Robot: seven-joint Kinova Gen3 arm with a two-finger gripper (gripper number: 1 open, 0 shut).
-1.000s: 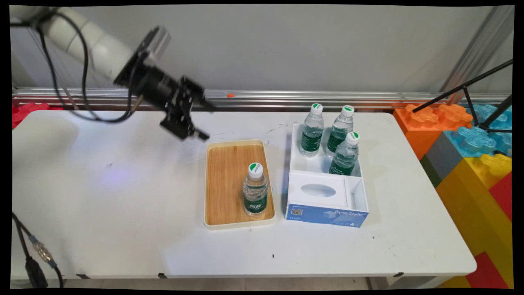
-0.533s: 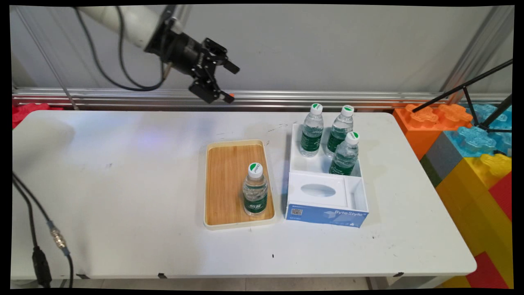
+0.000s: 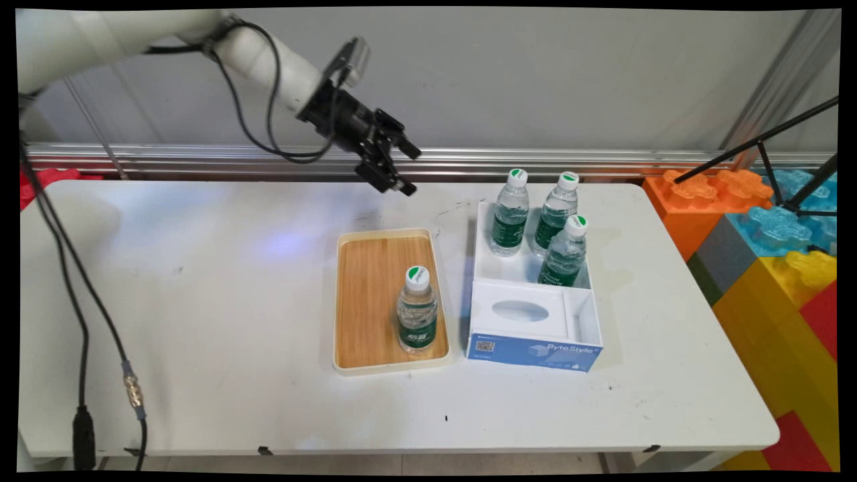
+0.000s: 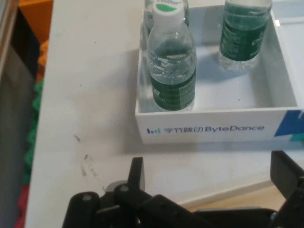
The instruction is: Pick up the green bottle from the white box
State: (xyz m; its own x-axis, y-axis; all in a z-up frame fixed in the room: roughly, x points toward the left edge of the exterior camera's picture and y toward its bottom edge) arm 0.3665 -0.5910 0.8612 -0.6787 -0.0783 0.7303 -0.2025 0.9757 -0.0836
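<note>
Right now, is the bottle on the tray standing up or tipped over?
Standing up. The bottle sits on its base on the tray, cap on top.

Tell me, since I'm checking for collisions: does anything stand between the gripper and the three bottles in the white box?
Nothing visible does. The open gripper hangs in the air above the table's far side, left of the white box. Only bare table lies between it and the bottles. The tray sits lower and nearer the camera.
</note>
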